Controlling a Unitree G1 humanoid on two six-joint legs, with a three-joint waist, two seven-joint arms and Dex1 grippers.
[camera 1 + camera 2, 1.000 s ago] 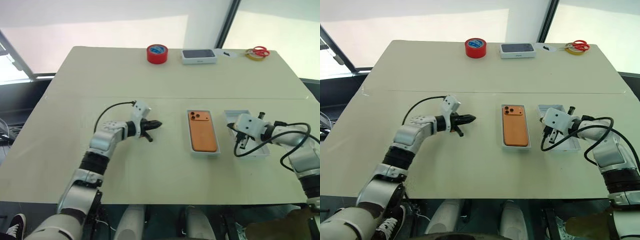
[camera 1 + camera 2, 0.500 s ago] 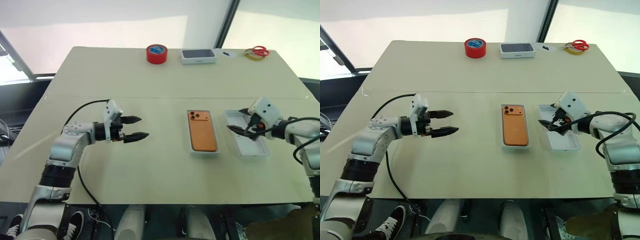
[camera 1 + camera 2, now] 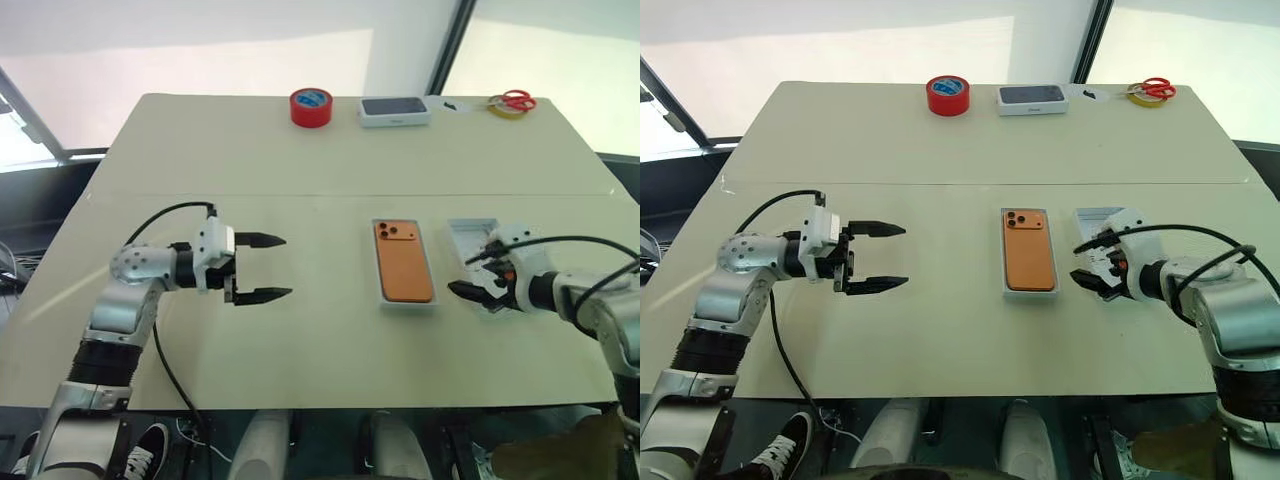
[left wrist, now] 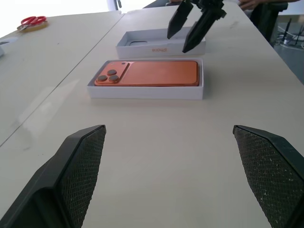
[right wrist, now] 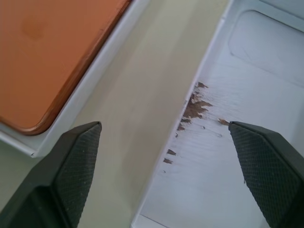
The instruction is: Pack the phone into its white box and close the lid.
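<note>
The orange phone (image 3: 404,262) lies back up inside the white box (image 4: 142,91), lenses at the far end. Just to its right the lid (image 3: 470,232) rests open side up, white inside with brown torn marks (image 5: 192,107). My right gripper (image 3: 472,275) hangs open over the lid's near left edge, nothing between its fingers (image 5: 71,166); the box's corner (image 5: 92,92) and the phone (image 5: 47,42) lie beside it. My left gripper (image 3: 285,266) is open and empty above bare table, well left of the box and pointing at it. The left wrist view shows the phone (image 4: 147,72), the lid (image 4: 142,45) and the right gripper (image 4: 190,23) beyond.
Along the table's far edge stand a red tape roll (image 3: 311,107), a white box with a dark top (image 3: 396,110), and red-handled scissors (image 3: 515,101) on a yellow roll. A seam (image 3: 300,195) crosses the table.
Both grippers went from shut to open. The left hand drew back to the left, away from the box, and rolled. The right gripper rolled and came toward the lid's near end.
</note>
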